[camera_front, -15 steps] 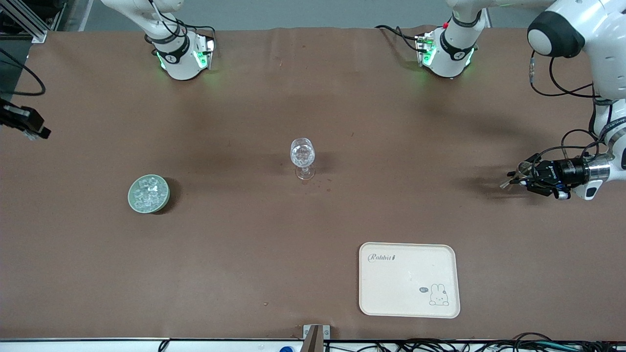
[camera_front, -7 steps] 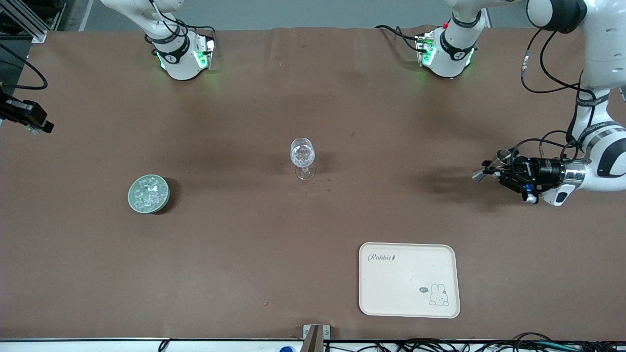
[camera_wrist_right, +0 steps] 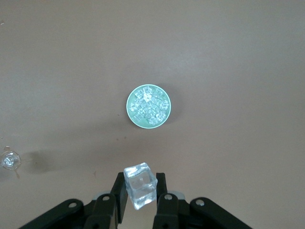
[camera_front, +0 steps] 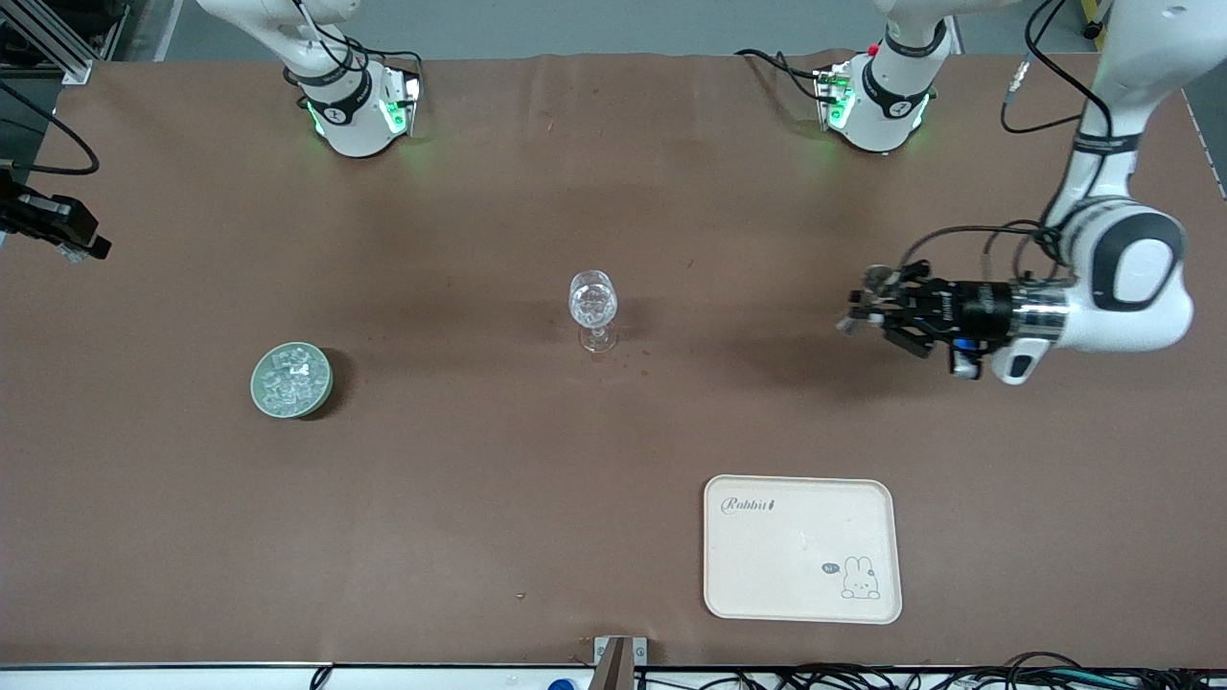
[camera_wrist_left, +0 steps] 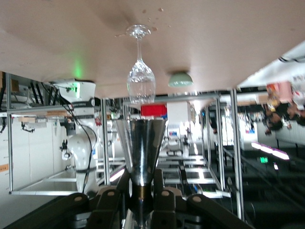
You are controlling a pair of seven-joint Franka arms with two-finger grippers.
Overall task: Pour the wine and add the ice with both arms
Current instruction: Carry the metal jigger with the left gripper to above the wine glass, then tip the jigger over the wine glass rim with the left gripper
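front view: the glass (camera_front: 593,309) stands upright at the middle of the frame on the brown surface (camera_front: 479,479), with nothing in its bowl. the ice (camera_front: 290,377) is piled in a green dish (camera_front: 291,380) at middle left. a cream tray (camera_front: 802,548) lies at lower right. the left gripper (camera_front: 856,313) is in the air at middle right over bare surface, lying level and aimed at the glass, its jaws clamped on a small metal cup (camera_front: 868,299). the right gripper (camera_front: 72,251) shows only at the left edge, upper part of the frame, off past the dish.

left wrist view: the cup (camera_wrist_left: 141,152) sits at lower centre, a steel cone gripped at its narrow waist, mouth toward the glass (camera_wrist_left: 140,71), which appears straight ahead at upper centre; the dish (camera_wrist_left: 180,78) is past it.

right wrist view: the right gripper (camera_wrist_right: 140,200) at bottom centre has its jaws shut on one cube (camera_wrist_right: 140,185). the dish (camera_wrist_right: 148,106) with the ice (camera_wrist_right: 150,105) is at centre; the glass (camera_wrist_right: 9,159) is at the left edge.

judgement: the coming pour turns on one line. the cup's long axis already points along the surface at the glass, so the left arm needs to travel straight on, then tip the mouth over the rim. the left arm looks nearer to the glass; the right, cube in hand, has farther to go.
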